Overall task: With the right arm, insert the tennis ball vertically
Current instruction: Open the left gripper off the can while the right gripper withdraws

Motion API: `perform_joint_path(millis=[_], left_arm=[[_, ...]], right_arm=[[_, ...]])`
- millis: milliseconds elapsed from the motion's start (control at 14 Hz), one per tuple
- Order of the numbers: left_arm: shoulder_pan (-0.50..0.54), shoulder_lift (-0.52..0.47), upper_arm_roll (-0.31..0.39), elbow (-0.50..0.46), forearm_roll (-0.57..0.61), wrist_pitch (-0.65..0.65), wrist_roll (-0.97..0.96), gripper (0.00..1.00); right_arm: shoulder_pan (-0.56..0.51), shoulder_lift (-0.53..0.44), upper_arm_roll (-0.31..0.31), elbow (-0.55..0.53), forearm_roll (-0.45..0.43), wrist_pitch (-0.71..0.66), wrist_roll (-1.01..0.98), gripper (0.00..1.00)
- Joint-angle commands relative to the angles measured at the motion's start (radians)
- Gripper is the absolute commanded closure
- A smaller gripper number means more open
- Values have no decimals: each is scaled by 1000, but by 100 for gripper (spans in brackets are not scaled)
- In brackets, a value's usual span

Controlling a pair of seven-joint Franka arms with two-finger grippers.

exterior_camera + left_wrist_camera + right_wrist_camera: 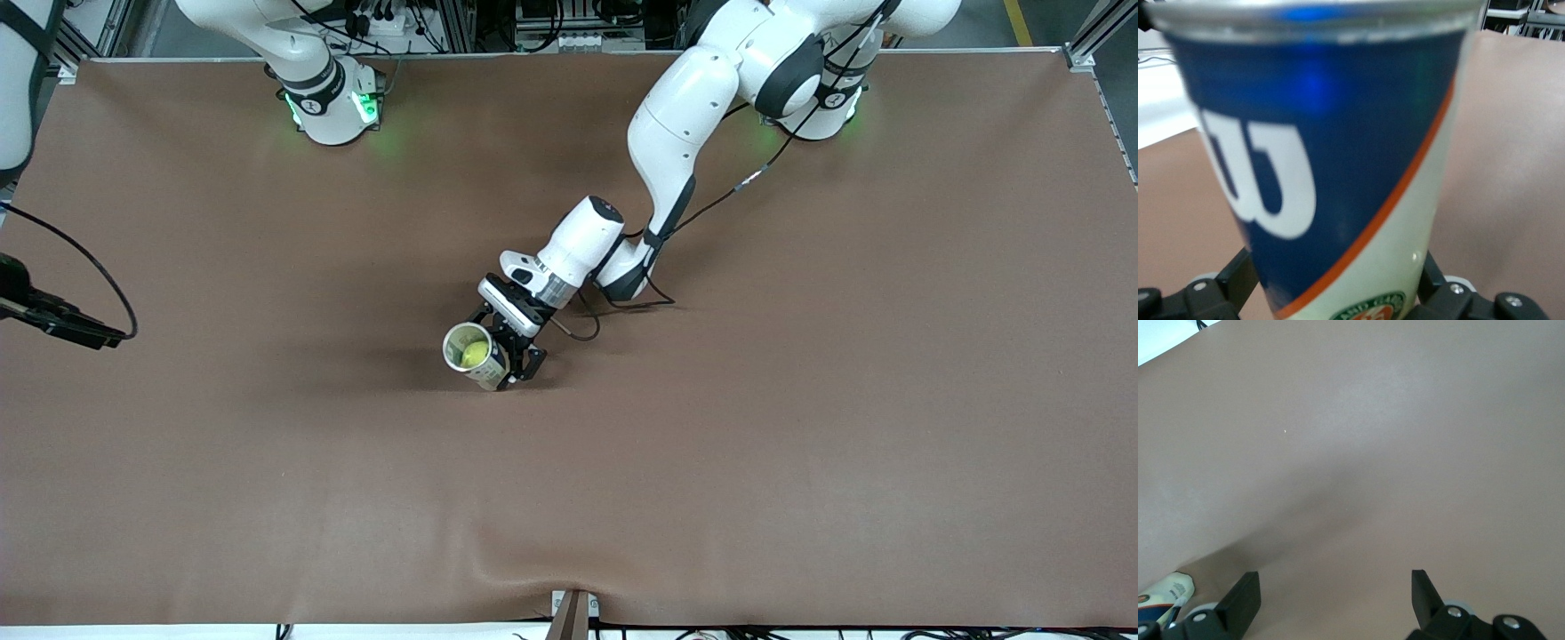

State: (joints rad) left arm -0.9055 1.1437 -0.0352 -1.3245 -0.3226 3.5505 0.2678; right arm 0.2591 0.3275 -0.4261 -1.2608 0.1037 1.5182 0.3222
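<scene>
Left hand open around ball can at counter centre; right hand empty.

Left hand (508,354) is open around tilted Wilson tennis ball can (473,357), mouth toward 10 o'clock, tennis ball (475,353) inside. Right hand (1335,592) spread wide, holding nothing, over bare brown counter (800,427).

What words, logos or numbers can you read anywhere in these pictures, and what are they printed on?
"W": large white logo letter on the blue band of the tennis ball can, seen in the left wrist view.
Green round emblem at the can's lower edge: lettering cut off and blurred, unreadable.
Front view: print on the can is too small to read.
</scene>
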Motion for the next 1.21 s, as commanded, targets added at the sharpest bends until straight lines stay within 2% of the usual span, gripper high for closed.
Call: perform_joint_path(millis=[0,286,429,571,714,857,1143], left_arm=[[-3,-143,0,-194,-23,4,1,0],[-3,-208,-3,-295,-23,4,1,0],[-1,-264,-15,-379,-23,4,1,0],[-1,-339,-17,-484,-24,4,-1,0],[-1,-415,-17,-577,-24,2,-16,0],[0,-468,-17,-636,-26,1,-24,0],[0,-519,-17,-665,-26,-13,-45,0]], right_arm=[[17,-10,0,-12,-12,13,-12,0],[17,-13,-2,-12,-4,10,-17,0],[-15,-31,9,-12,-2,8,-17,0],[-58,-41,74,-12,-2,2,-11,0],[-142,-79,168,-35,-4,-1,-17,0],[-152,-117,191,-86,-4,3,-15,0],[-155,-304,201,-270,-2,23,-18,0]])
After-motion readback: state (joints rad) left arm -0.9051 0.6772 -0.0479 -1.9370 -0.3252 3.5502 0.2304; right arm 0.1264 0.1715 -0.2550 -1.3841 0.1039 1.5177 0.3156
